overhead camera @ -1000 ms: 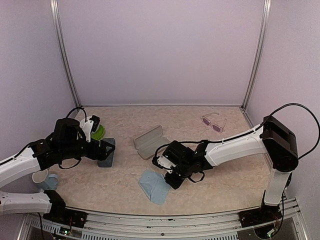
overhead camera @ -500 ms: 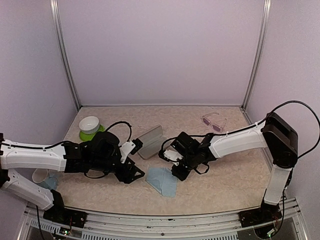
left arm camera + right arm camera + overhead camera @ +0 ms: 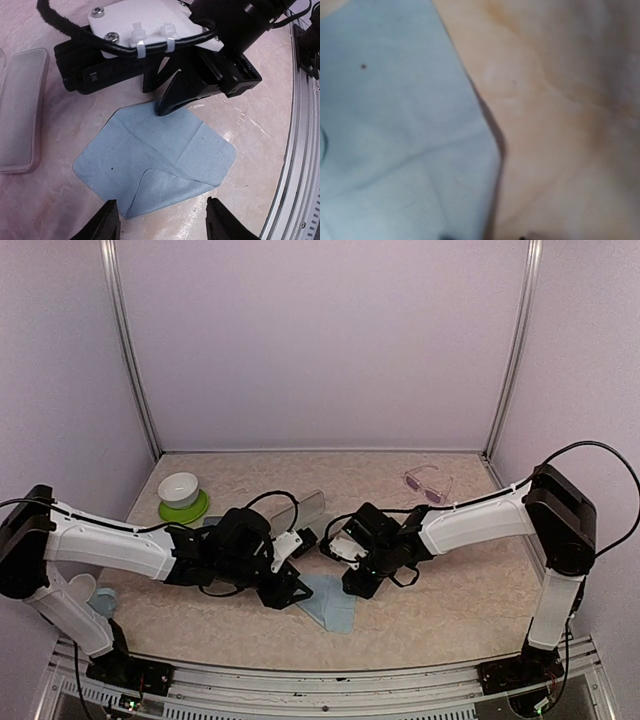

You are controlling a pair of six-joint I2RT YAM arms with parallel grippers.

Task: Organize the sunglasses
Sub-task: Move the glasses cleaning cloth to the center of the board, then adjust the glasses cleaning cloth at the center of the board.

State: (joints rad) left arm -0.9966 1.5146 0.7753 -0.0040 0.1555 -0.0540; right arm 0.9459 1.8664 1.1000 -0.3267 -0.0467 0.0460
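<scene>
The pale clear-framed sunglasses (image 3: 428, 483) with purplish lenses lie at the back right of the table, away from both grippers. No other pair is in view. My left gripper (image 3: 290, 592) is open and empty, low over the near edge of a light-blue cloth (image 3: 332, 602); in the left wrist view the cloth (image 3: 155, 160) lies between and beyond its fingertips (image 3: 107, 222). My right gripper (image 3: 357, 583) is at the cloth's far corner and looks open, one finger (image 3: 167, 100) touching the cloth. The right wrist view is blurred, close over the cloth's edge (image 3: 395, 125).
An open pale case (image 3: 300, 512) lies behind the grippers, and shows in the left wrist view (image 3: 20, 110). A white bowl on a green dish (image 3: 181, 495) stands at the back left. A cup (image 3: 82, 590) and another blue cloth (image 3: 103, 600) sit at the near left. The table's metal front rail (image 3: 300, 150) is close.
My left arm has swung from the far left to the middle, over the blue cloth. My right gripper moved back and right, and the cloth shifted slightly right with it.
</scene>
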